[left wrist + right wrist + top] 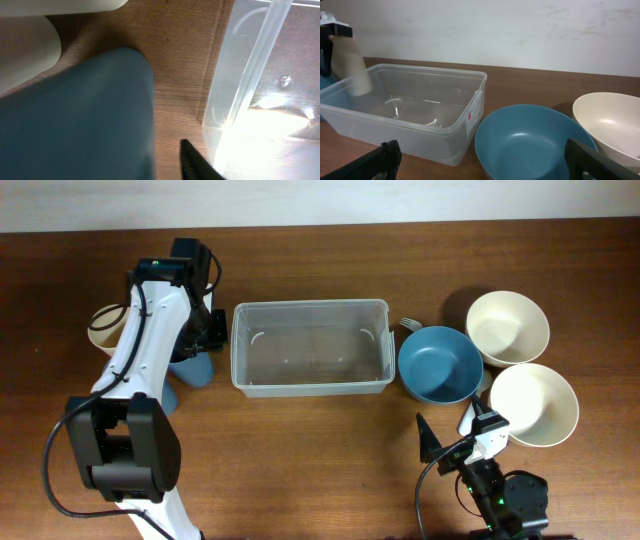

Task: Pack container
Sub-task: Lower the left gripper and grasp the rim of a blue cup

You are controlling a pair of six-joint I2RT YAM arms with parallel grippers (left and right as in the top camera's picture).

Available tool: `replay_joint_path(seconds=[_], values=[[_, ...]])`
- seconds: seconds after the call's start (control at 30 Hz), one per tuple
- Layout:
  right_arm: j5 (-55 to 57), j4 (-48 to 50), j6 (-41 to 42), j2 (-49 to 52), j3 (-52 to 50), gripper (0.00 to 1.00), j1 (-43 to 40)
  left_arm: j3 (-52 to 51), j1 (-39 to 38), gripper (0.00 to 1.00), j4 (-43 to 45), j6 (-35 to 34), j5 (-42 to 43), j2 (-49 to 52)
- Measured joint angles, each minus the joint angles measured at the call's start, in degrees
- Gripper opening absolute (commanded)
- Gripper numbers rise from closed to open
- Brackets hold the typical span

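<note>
The container (pixel 310 345), a clear rectangular tub, stands empty at the table's middle; its left wall shows in the left wrist view (pixel 250 85). Just left of it, my left gripper (pixel 203 340) is down at a blue cup (pixel 190 370). That cup (pixel 80 115) fills the lower left of the left wrist view. One black finger (pixel 197 162) shows to its right, with a strip of wood between them. The other finger is hidden behind the cup. My right gripper (pixel 455 445) hangs open near the front right, facing the container (pixel 405 105) and a blue bowl (pixel 530 142).
A cream cup (pixel 100 330) stands left of the left arm. To the right of the container are a blue bowl (pixel 440 365) and two cream bowls (pixel 507 327) (pixel 533 404). A piece of cutlery (pixel 410 325) lies behind the blue bowl.
</note>
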Motion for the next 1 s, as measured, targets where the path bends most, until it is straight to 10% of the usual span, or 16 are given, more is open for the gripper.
replay_joint_path(seconds=[0.2, 1.0], values=[[0.00, 0.00, 0.00, 0.00, 0.00, 0.99, 0.00, 0.00, 0.00, 0.02, -0.07, -0.33, 0.02, 0.00], [0.00, 0.00, 0.00, 0.00, 0.00, 0.99, 0.00, 7.96, -0.92, 0.01, -9.92, -0.22, -0.15, 0.00]])
